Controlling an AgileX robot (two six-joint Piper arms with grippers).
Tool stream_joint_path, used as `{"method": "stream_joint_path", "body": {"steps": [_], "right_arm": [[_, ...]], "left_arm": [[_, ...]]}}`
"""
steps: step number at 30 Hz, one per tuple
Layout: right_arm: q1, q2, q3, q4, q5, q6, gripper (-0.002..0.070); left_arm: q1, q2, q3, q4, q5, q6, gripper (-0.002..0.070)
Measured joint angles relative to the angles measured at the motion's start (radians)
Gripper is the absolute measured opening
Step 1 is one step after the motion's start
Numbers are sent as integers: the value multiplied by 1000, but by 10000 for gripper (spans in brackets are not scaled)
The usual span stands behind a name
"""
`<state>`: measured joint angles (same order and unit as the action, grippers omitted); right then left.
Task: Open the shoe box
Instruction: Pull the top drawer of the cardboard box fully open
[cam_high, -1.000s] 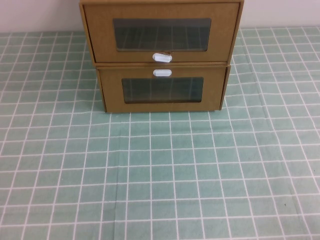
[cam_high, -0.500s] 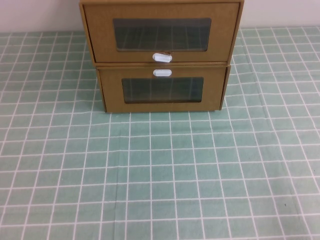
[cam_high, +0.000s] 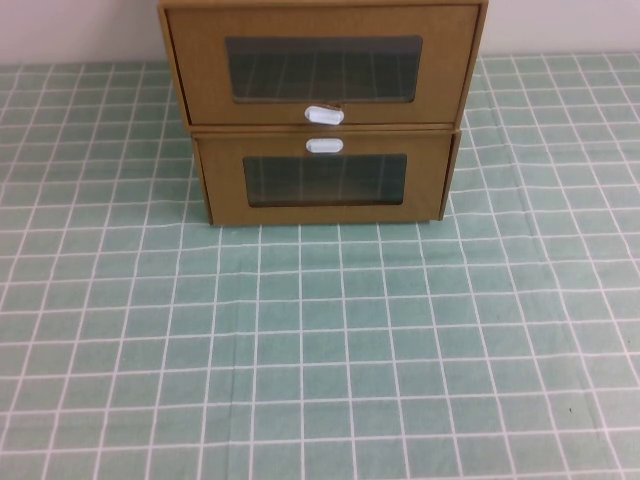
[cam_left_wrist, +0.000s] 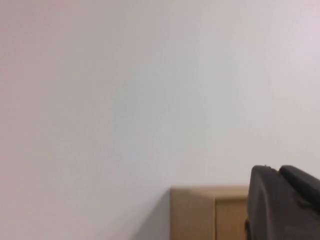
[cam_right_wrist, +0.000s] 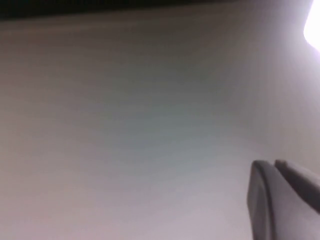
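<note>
Two brown cardboard shoe boxes are stacked at the back of the table, both closed. The upper box (cam_high: 200, 70) and the lower box (cam_high: 225, 180) each have a dark window front. A white handle (cam_high: 324, 115) sits on the upper front and another white handle (cam_high: 324, 146) on the lower. Neither arm shows in the high view. My left gripper (cam_left_wrist: 276, 170) is shut and empty, raised off to the side, with a corner of a box (cam_left_wrist: 200, 212) behind it. My right gripper (cam_right_wrist: 274, 164) is shut, holds nothing and faces a blank pale wall.
A green cloth with a white grid (cam_high: 320, 350) covers the table in front of the boxes. A pale wall (cam_high: 70, 30) runs behind them.
</note>
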<state>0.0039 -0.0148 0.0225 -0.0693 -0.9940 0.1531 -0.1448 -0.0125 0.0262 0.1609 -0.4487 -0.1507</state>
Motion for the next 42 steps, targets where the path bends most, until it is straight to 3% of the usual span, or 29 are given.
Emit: {"method": "stream_joint_path", "body": {"steps": [6,10,15,20,25,29,37,42], "right_arm": [[0,0,-43,-54,-59,124,-16],[0,0,-208,-54,45,175,-16],[0,23,-482,51,392,189,-16],[0,238,-727,243,684,189,-16],[0,528,-882,260,975,189,-16],[0,681,-903,237,1022,160,-16],[13,838,-903,214,1011,132,-16],[112,934,-933,-141,1166,-112,-16]], "left_arm": [[0,-2,-10,-34,-300,-194,-5],[0,-2,-127,-76,-306,-225,-5],[0,4,-342,-98,-191,-151,-5],[0,146,-568,-101,-94,-151,-5],[0,372,-799,-102,295,-248,-5],[0,540,-898,-81,509,-254,-5],[0,737,-908,-60,584,-235,-5],[-13,843,-913,-60,620,-127,-5]]}}
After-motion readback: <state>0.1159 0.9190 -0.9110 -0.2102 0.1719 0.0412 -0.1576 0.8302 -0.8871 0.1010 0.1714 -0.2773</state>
